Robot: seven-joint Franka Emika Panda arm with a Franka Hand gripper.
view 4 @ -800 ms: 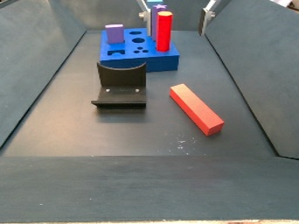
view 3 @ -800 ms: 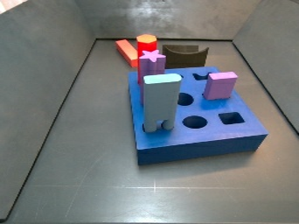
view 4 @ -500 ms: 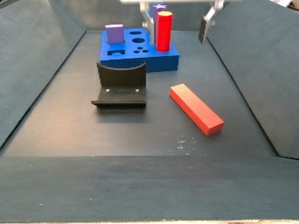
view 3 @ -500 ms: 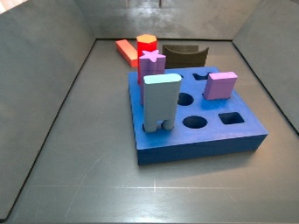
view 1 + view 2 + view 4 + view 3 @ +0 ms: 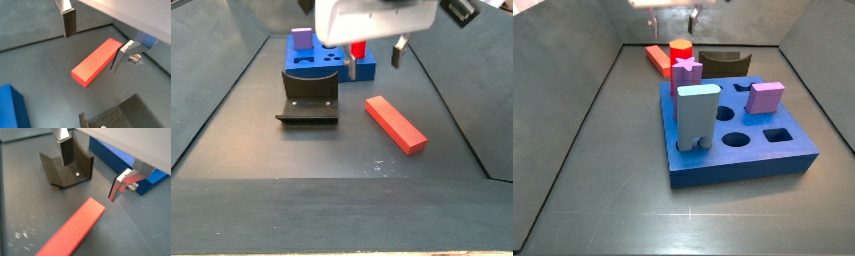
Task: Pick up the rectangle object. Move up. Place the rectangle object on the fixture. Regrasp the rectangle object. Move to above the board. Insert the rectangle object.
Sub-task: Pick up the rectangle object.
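Red rectangle object (image 5: 396,124): one (floor); gripper (image 5: 372,58) above, empty.

Colour key. The rectangle object (image 5: 396,124) is showing plain salmon-red; the board (image 5: 740,150) is showing deep blue; the fixture (image 5: 309,96) is showing brown-black. The gripper (image 5: 93,44), hanging above the rectangle object, is showing silver fingers (image 5: 69,22) with dark pads. On the board, a red cylinder (image 5: 680,52) is showing a yellow top, beside a light-blue block (image 5: 698,117) and a purple block (image 5: 767,97). The surface (image 5: 251,140) is showing dark grey.
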